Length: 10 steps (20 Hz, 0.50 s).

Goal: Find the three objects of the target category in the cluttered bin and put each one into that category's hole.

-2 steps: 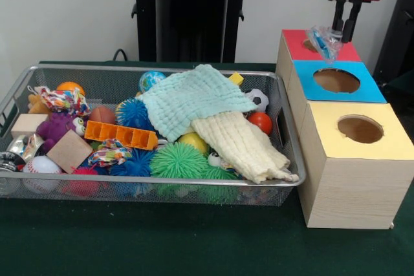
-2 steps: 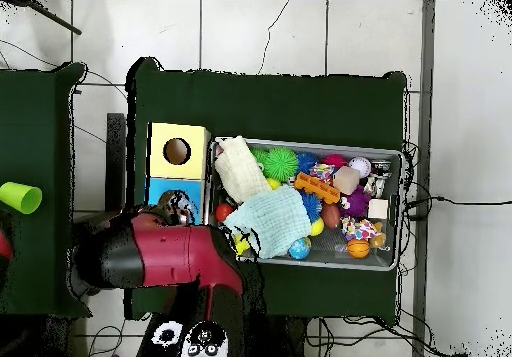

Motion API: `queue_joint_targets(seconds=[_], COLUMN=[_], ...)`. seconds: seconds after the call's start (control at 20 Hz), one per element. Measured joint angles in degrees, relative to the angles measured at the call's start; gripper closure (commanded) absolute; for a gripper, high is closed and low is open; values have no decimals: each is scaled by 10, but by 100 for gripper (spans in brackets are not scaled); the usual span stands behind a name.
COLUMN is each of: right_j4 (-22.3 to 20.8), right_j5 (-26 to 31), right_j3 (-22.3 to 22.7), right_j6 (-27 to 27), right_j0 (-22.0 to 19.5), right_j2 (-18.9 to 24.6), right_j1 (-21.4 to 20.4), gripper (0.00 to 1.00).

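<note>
Wrapper (image 1: 325, 40): clear, crinkled plastic with blue and a touch of red print, hanging tilted over the blue box (image 1: 294, 42), at its hole. Gripper (image 1: 346, 28): black fingers closed on the wrapper's upper edge, below a red wrist; in the overhead view the arm (image 2: 150, 255) covers most of this spot. Boxes: three pale wood, in a row touching each other, topped red, blue (image 1: 339, 82) and yellow (image 1: 359, 131), each with a round hole. Bin (image 1: 13, 98): wire mesh, just beside the boxes, crowded. Contents: mint cloth (image 1: 194, 99) lying over a cream cloth (image 1: 240, 145), green spiky ball (image 1: 178, 159), blue spiky ball (image 1: 134, 113), orange tray (image 1: 120, 135), wooden block (image 1: 69, 151), purple plush (image 1: 55, 128), small red ball (image 1: 261, 121). Surface: dark green cloth table (image 1: 194, 244). Room: white wall behind; pale tiled floor with cables in the overhead view; a green cup (image 2: 20, 198) on a neighbouring table.
</note>
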Motion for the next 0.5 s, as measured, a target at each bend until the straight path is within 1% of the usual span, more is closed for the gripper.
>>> queue_joint_targets(seconds=[0.2, 0.5], right_j4=[0, 0], right_j5=[-12, -13], right_j3=[0, -4], right_j6=[0, 0], right_j0=[-1, -1], right_j2=[0, 0], right_j1=[9, 10], gripper=[100, 100])
